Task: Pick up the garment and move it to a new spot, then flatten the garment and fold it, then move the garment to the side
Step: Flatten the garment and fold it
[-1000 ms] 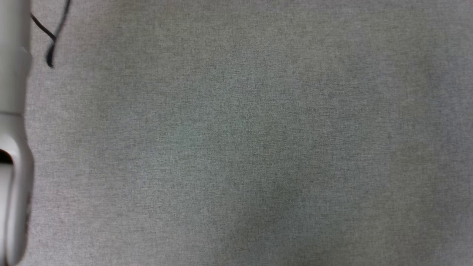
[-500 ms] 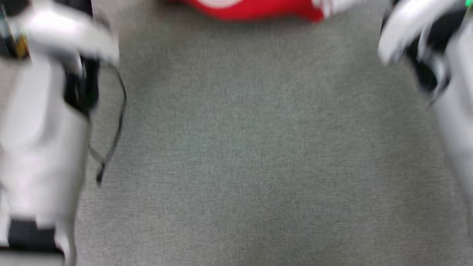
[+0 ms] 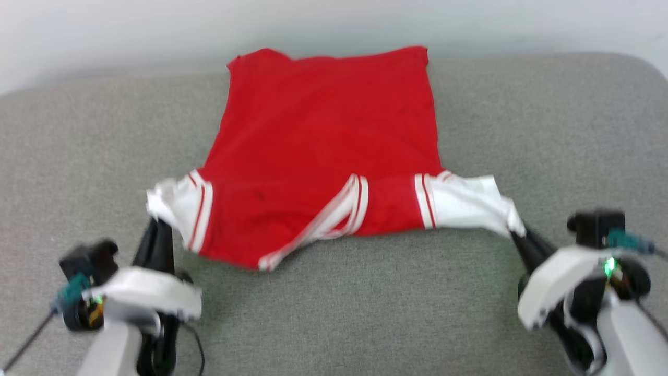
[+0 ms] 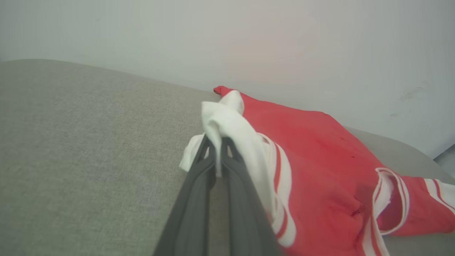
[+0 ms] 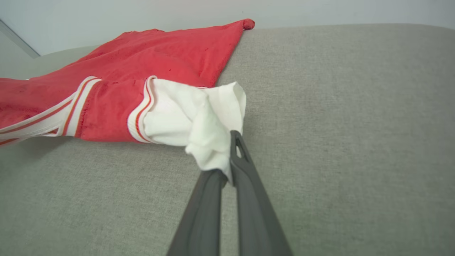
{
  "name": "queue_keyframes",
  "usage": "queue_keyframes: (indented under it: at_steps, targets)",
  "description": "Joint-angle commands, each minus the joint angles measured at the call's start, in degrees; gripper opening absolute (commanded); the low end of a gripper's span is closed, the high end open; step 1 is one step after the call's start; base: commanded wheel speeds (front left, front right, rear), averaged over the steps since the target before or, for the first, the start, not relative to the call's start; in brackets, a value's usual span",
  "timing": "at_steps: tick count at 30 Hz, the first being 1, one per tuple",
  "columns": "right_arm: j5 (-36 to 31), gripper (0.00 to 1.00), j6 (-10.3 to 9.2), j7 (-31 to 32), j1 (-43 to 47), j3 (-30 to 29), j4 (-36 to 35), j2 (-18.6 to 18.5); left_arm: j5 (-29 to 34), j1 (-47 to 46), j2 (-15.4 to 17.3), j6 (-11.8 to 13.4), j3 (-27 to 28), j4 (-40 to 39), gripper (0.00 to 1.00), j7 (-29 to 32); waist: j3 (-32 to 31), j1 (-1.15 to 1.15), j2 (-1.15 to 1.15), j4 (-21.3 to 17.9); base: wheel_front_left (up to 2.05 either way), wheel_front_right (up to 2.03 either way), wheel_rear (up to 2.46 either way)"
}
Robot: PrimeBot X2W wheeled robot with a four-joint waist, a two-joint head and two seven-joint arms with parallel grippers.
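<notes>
Soft matt cloth garment [image 3: 323,136] on coarse woven grey surface [image 3: 365,313].

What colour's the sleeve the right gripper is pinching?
The sleeve is white, with red-and-white striped trim; right wrist view shows it best.

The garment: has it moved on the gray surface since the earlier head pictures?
Cannot tell. The whole head view shifted, so the camera moved; the garment sits lower in frame, but the plain gray surface gives no fixed mark to compare.
</notes>
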Motion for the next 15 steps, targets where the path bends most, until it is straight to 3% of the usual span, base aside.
queue_keyframes:
  at_steps: [1,9,14,15]
  targets:
    - [-0.78,0.0,-0.02,1.76,5.63,-1.79,-3.01,1.37,0.17,4.17,0.3,0.99,-0.02,-1.48,0.0,0.12,-2.99,0.01,0.0,-0.21,0.0,0.0,0.0]
    - [-4.22,0.0,-0.02,10.78,27.46,-9.43,-16.02,7.53,-0.28,18.89,0.54,6.05,-0.27,-9.39,0.0,3.39,-6.56,0.01,0.0,0.68,0.0,0.0,0.0]
    - [-6.14,0.0,-0.02,15.15,33.95,-10.77,-18.87,9.24,-0.41,23.62,0.96,7.51,-0.21,-12.38,0.0,4.51,-7.16,0.01,0.0,1.02,0.0,0.0,0.0]
    - [-6.87,0.16,-0.02,15.31,34.66,-10.87,-19.33,9.3,-0.15,24.44,1.03,7.89,-0.3,-13.06,0.0,4.59,-7.23,0.01,0.0,1.07,0.0,0.0,0.0]
